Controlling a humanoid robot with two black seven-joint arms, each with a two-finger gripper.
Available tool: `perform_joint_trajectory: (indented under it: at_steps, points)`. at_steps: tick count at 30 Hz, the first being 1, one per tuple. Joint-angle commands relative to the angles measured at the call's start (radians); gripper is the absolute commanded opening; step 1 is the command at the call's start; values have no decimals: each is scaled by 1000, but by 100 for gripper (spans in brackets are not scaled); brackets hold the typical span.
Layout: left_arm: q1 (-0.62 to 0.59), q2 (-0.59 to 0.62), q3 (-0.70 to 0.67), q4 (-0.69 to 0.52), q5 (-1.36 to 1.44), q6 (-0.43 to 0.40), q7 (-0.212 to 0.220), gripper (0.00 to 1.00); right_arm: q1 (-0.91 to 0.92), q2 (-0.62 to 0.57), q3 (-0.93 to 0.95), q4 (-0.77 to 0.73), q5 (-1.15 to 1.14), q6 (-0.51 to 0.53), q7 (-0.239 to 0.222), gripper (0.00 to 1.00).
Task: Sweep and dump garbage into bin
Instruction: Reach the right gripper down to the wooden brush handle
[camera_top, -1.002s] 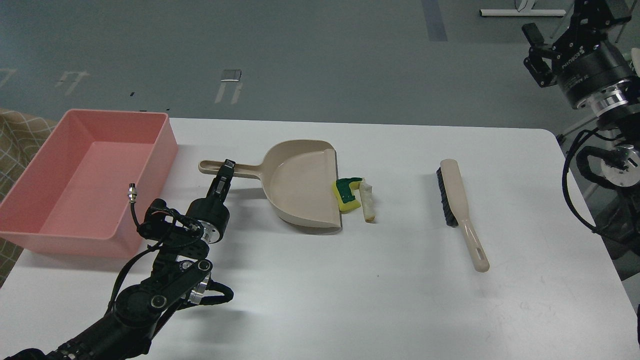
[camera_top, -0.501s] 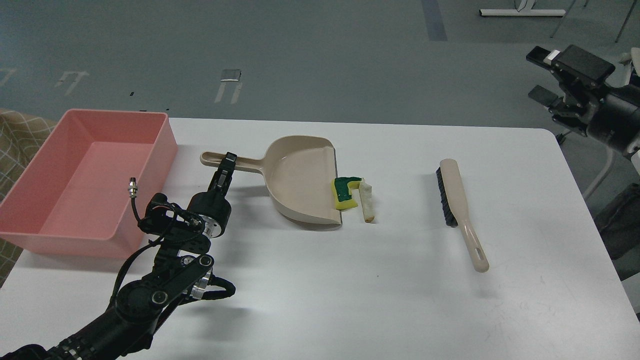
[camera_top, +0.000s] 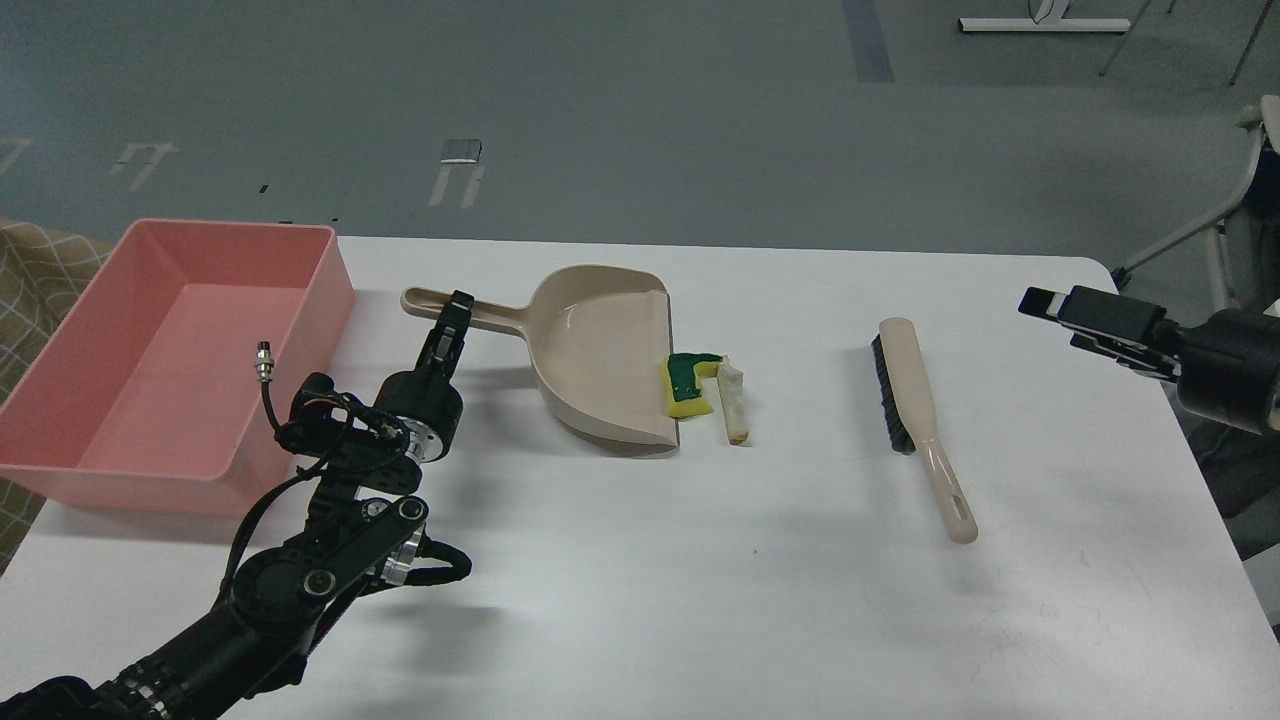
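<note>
The left arm comes in from the lower left corner, and its left gripper (camera_top: 455, 318) sits at the far end, clamped on the handle of the dustpan (camera_top: 600, 350). The pan's rear is raised off the white table (camera_top: 640, 600), tilted so that its front lip rests on the table toward the right.

To the right, nearer the middle of the table, the brush (camera_top: 918, 415) lies flat, handle toward the viewer and bristles facing left, well apart from the pan.

At the pan's lip lies the garbage: the sponge (camera_top: 690, 390), yellow with a green top, touches the lip, and the bread wedge (camera_top: 735, 402) lies just beside the sponge on its right. Both are on the table, not in the pan.

The right gripper (camera_top: 1045, 305) reaches in from the right edge, above the table's right rim and well apart from the brush. It is seen nearly edge-on, so I cannot tell whether its fingers are apart or together.

On the far left stands the bin (camera_top: 330, 300), pink, its right wall near the dustpan handle's end.
</note>
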Motion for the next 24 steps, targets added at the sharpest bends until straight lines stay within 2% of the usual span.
perform_joint_trajectory:
  at_steps: [1,7,18,24]
  points:
    - [-5,1,0,-3,0,0,0,0,4,3,-50,2,-38,0,-5,100]
    - [-19,-3,0,-3,-1,-1,0,0,10,13,-117,4,-135,2,-27,100]
    - [-20,-8,0,-3,0,0,-7,0,0,132,-143,1,-238,2,-62,97]
    - [-24,-6,0,-4,0,0,-7,0,-4,161,-153,-1,-246,2,-93,90]
